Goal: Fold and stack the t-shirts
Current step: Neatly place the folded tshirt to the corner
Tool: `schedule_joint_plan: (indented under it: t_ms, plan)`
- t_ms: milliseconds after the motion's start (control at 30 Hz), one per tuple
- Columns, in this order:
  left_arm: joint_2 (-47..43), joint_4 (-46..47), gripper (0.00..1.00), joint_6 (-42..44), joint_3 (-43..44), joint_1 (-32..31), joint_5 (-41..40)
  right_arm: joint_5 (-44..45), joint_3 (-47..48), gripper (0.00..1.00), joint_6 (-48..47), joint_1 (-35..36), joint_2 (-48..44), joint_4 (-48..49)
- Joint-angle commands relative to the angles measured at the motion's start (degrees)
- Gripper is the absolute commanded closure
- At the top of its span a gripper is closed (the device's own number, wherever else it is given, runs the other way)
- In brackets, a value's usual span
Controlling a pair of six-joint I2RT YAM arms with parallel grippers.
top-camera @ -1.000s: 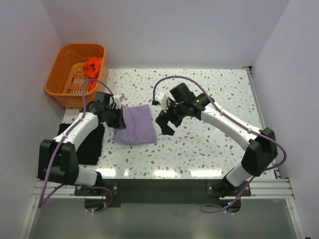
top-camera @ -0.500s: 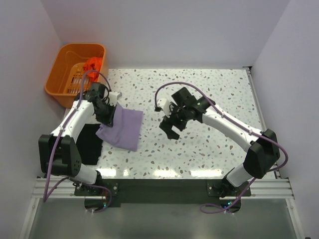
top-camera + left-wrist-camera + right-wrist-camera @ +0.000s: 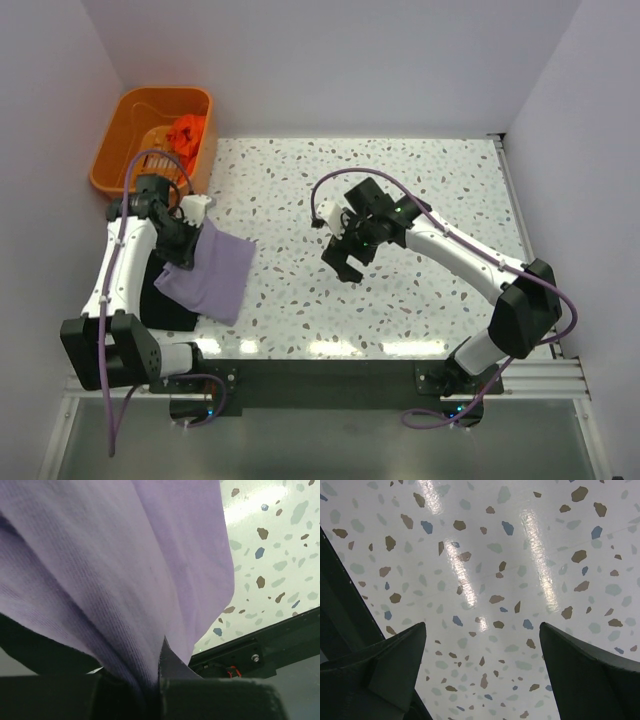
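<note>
Lilac-purple folded cotton t-shirt (image 3: 210,275) is in my left gripper (image 3: 186,250), seen from above at the left side of the white speckled table (image 3: 430,190). Its left part covers the black folded t-shirt (image 3: 168,306) near the front edge, though I cannot tell if the two touch. Behind them the orange-red crumpled t-shirt (image 3: 187,130) sits inside the rigid orange plastic basket (image 3: 112,172) at the far left corner. My right gripper (image 3: 345,258) hangs over mid-table, well apart from all the cloth.

Over to the left wrist: lilac cloth (image 3: 125,555) fills the picture, and my left gripper (image 3: 157,682) is clamped tight on a bunched fold at the bottom. Speckled tabletop (image 3: 280,545) shows on the right, with the black metal frame rail (image 3: 272,642) below it.

On the right wrist my right gripper (image 3: 482,672) is spread wide and holds nothing. Both dark fingers (image 3: 387,665) frame bare speckled tabletop (image 3: 495,555).
</note>
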Motion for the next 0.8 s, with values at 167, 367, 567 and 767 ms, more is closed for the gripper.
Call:
schedule_joint_plan:
  t_ms: [167, 367, 567, 767]
  plan:
    - [-4.95, -4.74, 1.00, 4.91, 7.48, 1.78, 1.14, -0.03, -0.64, 0.01, -1.40, 0.12, -1.78, -0.40]
    - [-6.27, -7.99, 1.00, 2.89, 10.99, 1.78, 1.68, -0.21, -0.20, 0.01, -1.41, 0.12, -1.61, -0.40]
    - [-7.24, -8.08, 1.00, 2.01, 12.75, 2.13, 1.32, 0.06, -0.03, 0.01, -1.67, 0.12, -1.43, -0.57]
    - [-8.12, -8.17, 1.00, 2.89, 13.72, 2.57, -0.34, 0.15, 0.06, 0.01, -1.76, 0.12, -1.34, -1.01]
